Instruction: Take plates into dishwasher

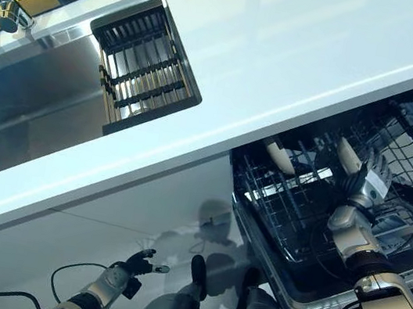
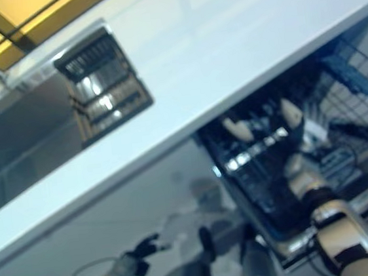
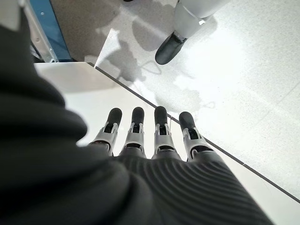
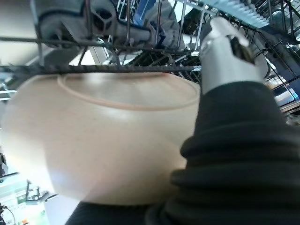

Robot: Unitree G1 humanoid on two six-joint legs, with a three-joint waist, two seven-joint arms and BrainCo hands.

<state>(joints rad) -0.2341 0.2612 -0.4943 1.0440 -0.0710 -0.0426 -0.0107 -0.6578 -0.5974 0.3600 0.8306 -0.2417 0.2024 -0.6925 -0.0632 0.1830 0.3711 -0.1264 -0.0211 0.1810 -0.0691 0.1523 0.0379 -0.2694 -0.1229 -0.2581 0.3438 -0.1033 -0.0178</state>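
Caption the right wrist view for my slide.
Right robot hand open beside a cream ceramic bowl-like dish against the dark wire dishwasher rack.

Head stereo pair looks down, rolled, over white counter [image 1: 285, 64] with sink [image 1: 17, 99]; both share dishwasher rack [image 1: 316, 212] at right. Left wrist camera faces floor [image 3: 243, 79] along left hand [image 3: 145, 136], low at left. Right wrist camera sits very close behind beige plate [image 4: 108, 136] inside rack.

Kitchen. White tabletop [image 1: 303, 52] with inset steel sink [image 1: 26, 93], faucet [image 1: 1, 5] at its edge, dark drain rack [image 1: 145, 69] in basin; open dishwasher with wire rack [image 1: 292, 209] below tabletop.
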